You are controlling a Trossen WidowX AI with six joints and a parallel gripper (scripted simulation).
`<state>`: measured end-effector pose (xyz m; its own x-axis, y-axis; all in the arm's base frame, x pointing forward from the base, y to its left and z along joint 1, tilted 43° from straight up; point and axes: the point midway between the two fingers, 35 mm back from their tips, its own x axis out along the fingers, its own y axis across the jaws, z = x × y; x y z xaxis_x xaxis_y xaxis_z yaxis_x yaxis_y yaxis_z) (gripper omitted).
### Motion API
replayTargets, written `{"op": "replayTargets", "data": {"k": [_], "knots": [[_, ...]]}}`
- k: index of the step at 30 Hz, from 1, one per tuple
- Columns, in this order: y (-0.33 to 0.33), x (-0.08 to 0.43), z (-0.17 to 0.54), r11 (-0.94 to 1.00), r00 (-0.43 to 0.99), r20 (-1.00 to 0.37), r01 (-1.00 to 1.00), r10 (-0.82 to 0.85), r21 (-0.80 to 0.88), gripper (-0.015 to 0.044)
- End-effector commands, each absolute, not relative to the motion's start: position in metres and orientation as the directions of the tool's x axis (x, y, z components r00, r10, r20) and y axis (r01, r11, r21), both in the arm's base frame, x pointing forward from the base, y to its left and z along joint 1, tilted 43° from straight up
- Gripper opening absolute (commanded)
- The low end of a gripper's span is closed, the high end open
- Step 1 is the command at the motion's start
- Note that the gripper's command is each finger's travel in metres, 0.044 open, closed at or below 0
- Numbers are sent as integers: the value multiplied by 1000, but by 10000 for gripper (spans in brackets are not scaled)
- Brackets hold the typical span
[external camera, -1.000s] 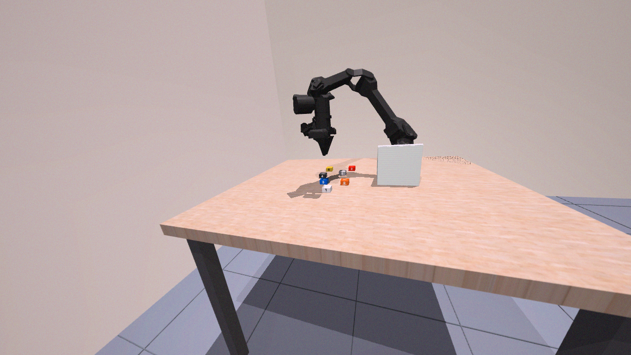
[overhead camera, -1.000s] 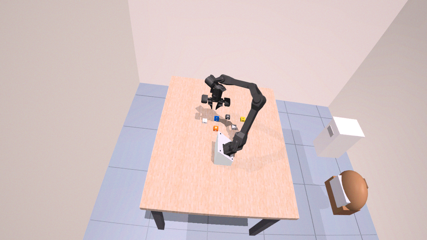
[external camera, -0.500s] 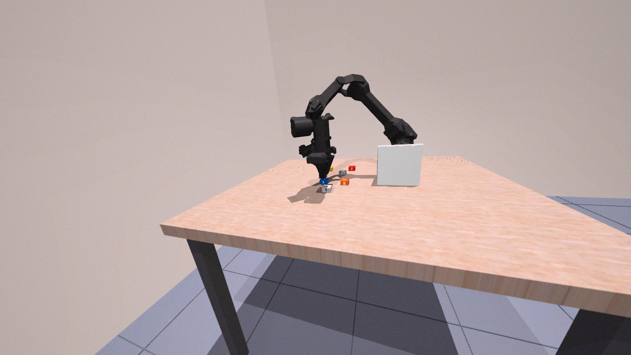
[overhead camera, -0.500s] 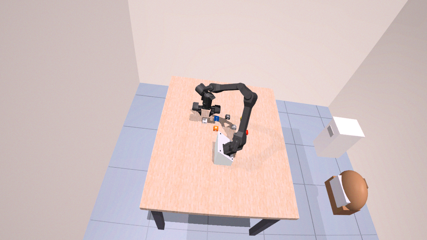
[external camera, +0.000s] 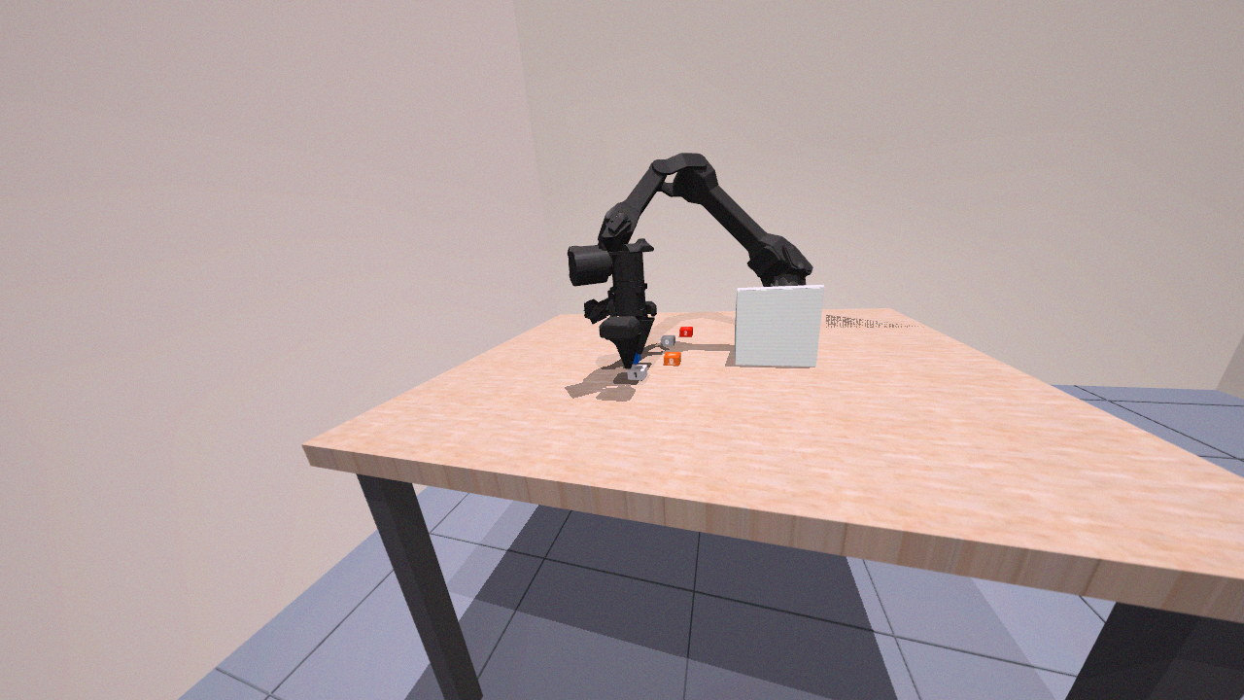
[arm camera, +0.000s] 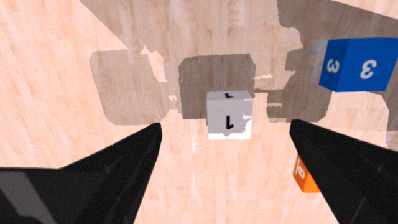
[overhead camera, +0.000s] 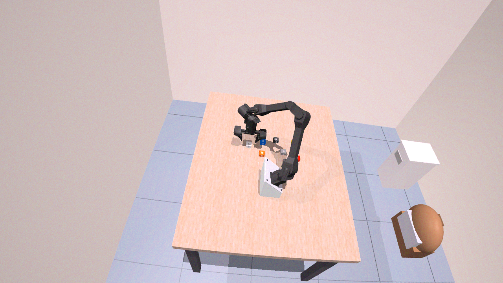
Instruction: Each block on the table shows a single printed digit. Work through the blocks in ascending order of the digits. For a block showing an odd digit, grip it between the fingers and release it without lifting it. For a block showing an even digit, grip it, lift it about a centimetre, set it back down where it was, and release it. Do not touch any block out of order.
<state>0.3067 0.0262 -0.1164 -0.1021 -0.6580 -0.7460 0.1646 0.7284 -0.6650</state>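
Observation:
My gripper [overhead camera: 249, 140] [external camera: 635, 360] [arm camera: 224, 127] is open, pointing down low over a white block [overhead camera: 248, 144] [external camera: 638, 373] [arm camera: 229, 115] showing 1. In the wrist view that block lies between the wide-apart fingertips, with a gap on both sides. A blue block [overhead camera: 263, 142] [external camera: 636, 359] [arm camera: 367, 81] showing 3 lies just beyond the right finger. An orange block [overhead camera: 261, 153] [external camera: 672, 358] [arm camera: 311, 184] is partly hidden by that finger; its underlined digit is hard to read. A black block [overhead camera: 276, 140], a grey block [overhead camera: 283, 152] [external camera: 668, 341], a red block [overhead camera: 298, 158] [external camera: 686, 332] and a yellow block [overhead camera: 291, 141] lie farther right.
The arm's white base [overhead camera: 270, 188] [external camera: 777, 326] stands on the wooden table [overhead camera: 224, 211] [external camera: 870, 435] nearer the top view's bottom edge than the blocks. In the top view, the arm's upper links partly cover the red and yellow blocks.

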Motion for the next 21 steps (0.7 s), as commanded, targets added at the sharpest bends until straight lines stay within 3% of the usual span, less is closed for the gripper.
{"op": "replayTargets", "data": {"k": [1, 14, 21], "knots": [[20, 304, -123, 724, -106, -740, 156, -664, -672, 400], [8, 302, -136, 723, -107, -739, 156, -665, -673, 400], [8, 302, -136, 723, -107, -739, 156, -665, -673, 216]]}}
